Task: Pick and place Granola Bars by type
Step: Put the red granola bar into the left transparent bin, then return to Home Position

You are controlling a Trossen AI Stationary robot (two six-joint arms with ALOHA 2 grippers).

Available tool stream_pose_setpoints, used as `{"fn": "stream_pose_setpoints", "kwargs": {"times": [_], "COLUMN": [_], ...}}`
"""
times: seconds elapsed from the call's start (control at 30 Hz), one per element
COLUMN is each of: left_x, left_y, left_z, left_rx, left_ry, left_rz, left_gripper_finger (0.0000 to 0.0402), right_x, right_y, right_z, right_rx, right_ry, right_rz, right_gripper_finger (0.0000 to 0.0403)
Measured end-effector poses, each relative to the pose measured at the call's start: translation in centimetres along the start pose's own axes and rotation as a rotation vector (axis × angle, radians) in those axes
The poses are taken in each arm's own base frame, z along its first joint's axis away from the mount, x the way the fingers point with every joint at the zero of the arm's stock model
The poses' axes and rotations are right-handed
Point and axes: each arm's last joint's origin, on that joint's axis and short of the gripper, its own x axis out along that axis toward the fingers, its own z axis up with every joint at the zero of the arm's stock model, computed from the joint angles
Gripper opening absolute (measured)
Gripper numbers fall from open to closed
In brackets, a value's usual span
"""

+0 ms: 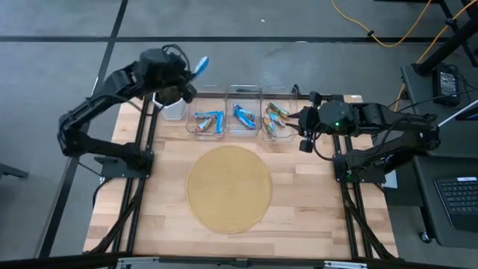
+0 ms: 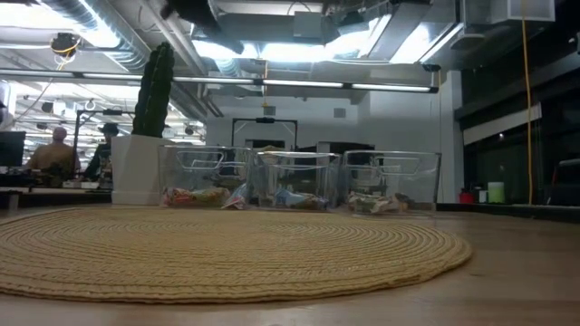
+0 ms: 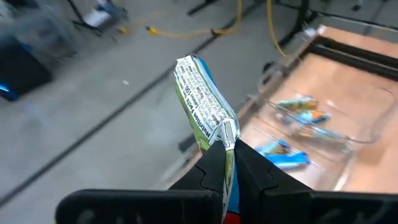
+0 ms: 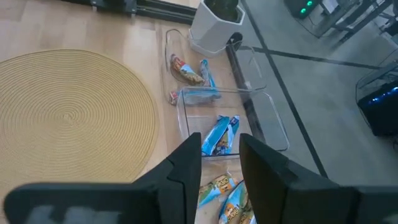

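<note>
Wooden tabletop [image 1: 299,194] w/ 3 clear plastic bins [image 1: 243,119]. Left gripper [image 3: 229,163] pinches blue foil-wrapped granola bar [image 3: 204,106] by end seam: light, crinkly, prob. slippery. Right gripper [image 4: 220,152] unclenched, empty, over bins.

You have three bins [image 1: 243,127] in a row behind the round mat [image 1: 228,188], each with granola bars [image 1: 210,120] inside. A white pot [image 1: 173,109] stands left of the row. The left gripper [image 1: 196,73] holds one bar [image 3: 203,106] up behind the left bin; the right gripper [image 1: 305,133] sits beside the right bin.
</note>
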Motion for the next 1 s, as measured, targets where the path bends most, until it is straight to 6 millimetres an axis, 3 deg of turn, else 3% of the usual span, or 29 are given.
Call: {"fn": "stream_pose_setpoints", "kwargs": {"times": [0.13,0.27,0.43,0.67,1.0], "left_x": [3.2,7.5,10.6,12.1,11.6], "left_y": [-0.5,-1.3,-1.9,-2.2,-2.5], "left_z": [-0.7,-4.4,-8.8,-11.4,-10.7], "left_rx": [0.004,0.017,-0.008,-0.043,-0.076], "left_ry": [0.089,0.282,0.418,0.422,0.398], "left_rz": [-0.038,-0.035,0.012,0.027,-0.108], "left_gripper_finger": [0.0009,0.0009,0.001,0.0023,0.0126], "right_x": [0.0,0.0,0.0,0.0,0.0], "right_y": [0.0,0.0,0.1,0.1,0.1], "right_z": [0.0,-0.3,-1.0,-1.0,-0.9], "right_rx": [-0.001,-0.009,-0.001,-0.009,-0.012], "right_ry": [0.001,0.029,0.095,0.1,0.093], "right_rz": [0.0,0.004,0.013,0.014,0.013], "right_gripper_finger": [0.0111,0.0111,0.0111,0.0111,0.0111]}}
